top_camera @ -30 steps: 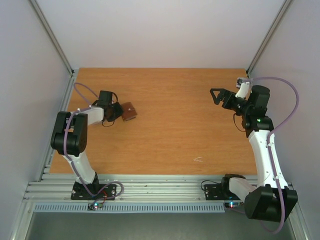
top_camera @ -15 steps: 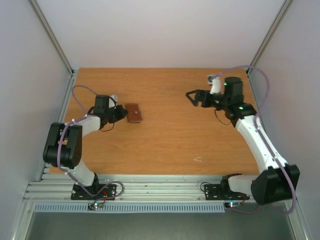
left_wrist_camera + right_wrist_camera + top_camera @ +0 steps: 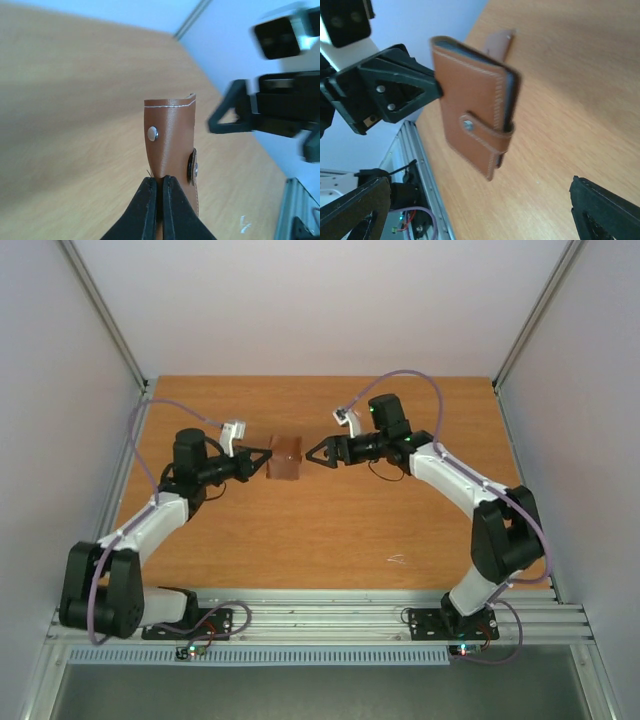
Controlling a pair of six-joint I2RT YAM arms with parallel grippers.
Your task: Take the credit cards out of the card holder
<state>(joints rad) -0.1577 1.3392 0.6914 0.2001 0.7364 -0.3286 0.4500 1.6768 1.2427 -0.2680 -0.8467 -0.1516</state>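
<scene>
Above the middle of the wooden counter, the left fingers are pressed together on one edge of a brown leather card holder, gripping it so that it appears lifted well clear of the surface. The holder is closed. White stitching runs along its borders, and its small tab wraps around the far edge and is fastened by a metal snap. A dark blue-grey lining shows in the slit between the covers, but no card can be made out there. Facing it from the other side, the right fingers are spread to their widest and hold nothing. Their tips are just beside the holder's free edge, with no contact visible.
</scene>
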